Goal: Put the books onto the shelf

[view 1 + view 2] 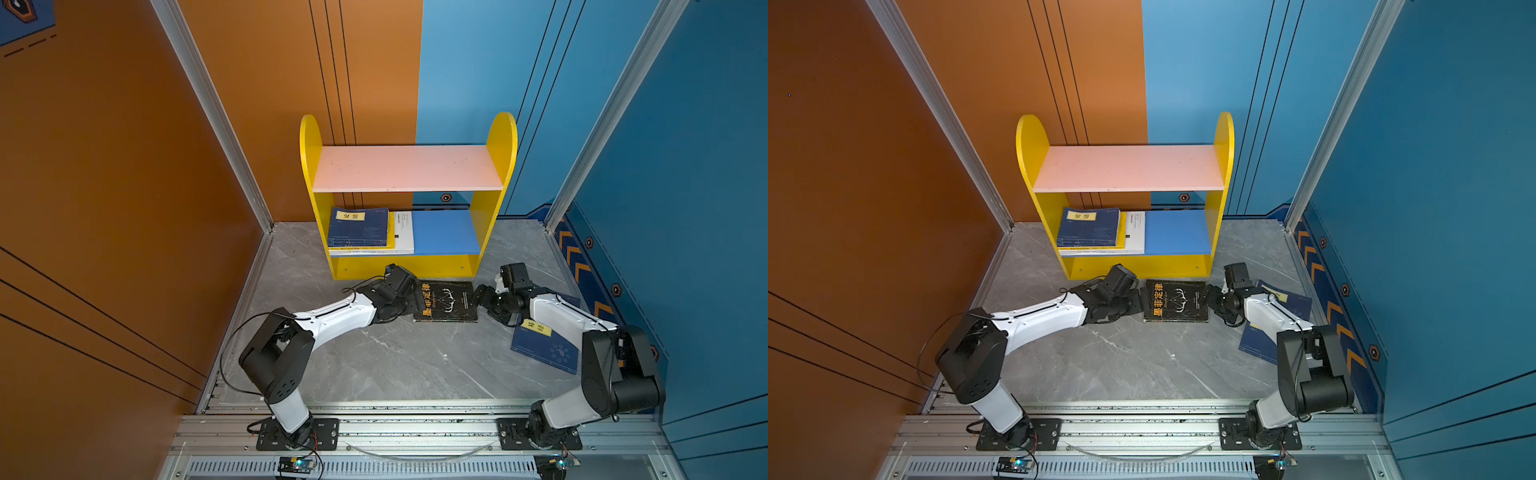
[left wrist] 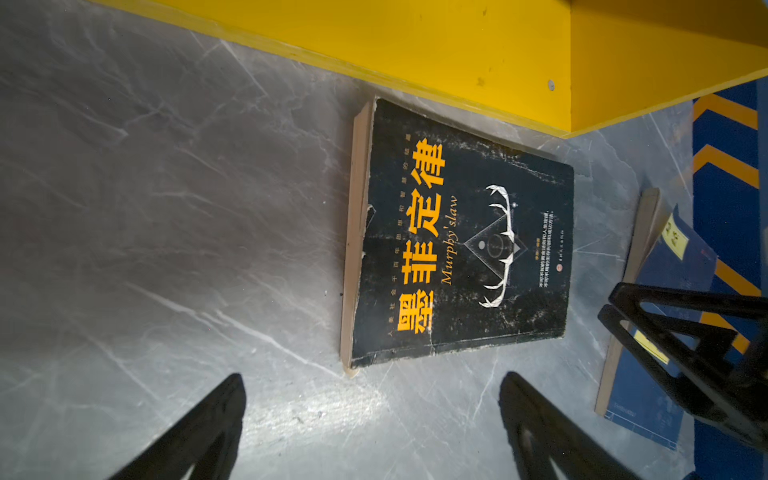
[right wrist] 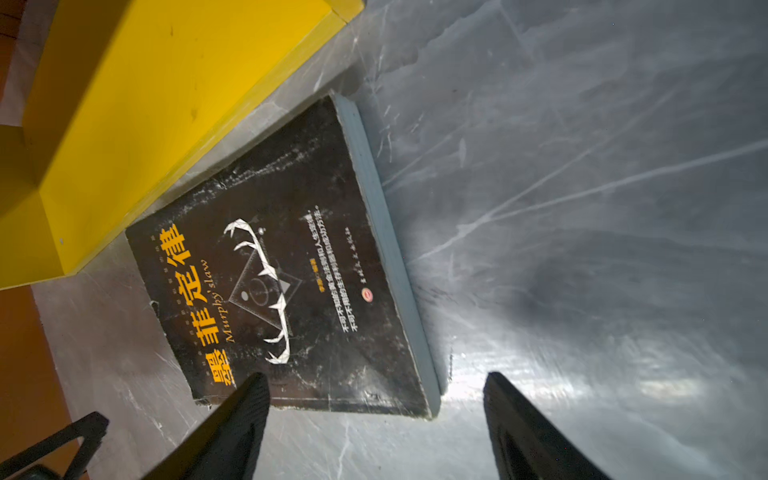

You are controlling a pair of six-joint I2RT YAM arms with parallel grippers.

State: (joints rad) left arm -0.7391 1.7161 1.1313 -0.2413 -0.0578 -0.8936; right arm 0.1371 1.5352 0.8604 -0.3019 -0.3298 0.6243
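Note:
The black book (image 1: 446, 301) (image 1: 1177, 301) with orange characters lies flat on the grey floor, just in front of the shelf (image 1: 309, 166) (image 1: 1025, 166). My left gripper (image 1: 412, 305) (image 2: 372, 375) is open at the book's left edge, apart from it. My right gripper (image 1: 478, 297) (image 3: 376, 374) is open at the right edge of the black book (image 3: 282, 282), with one fingertip over its corner. A navy book (image 1: 359, 228) tops a stack with a yellow and a white book (image 1: 404, 232) on the blue lower board. Two navy books (image 1: 1258, 345) (image 1: 1291, 299) lie under the right arm.
The pink upper board (image 1: 407, 168) is bare. An orange wall (image 1: 124, 187) closes the left side and a blue wall (image 1: 685, 208) the right. An aluminium rail (image 1: 415, 428) carrying both arm bases runs along the front.

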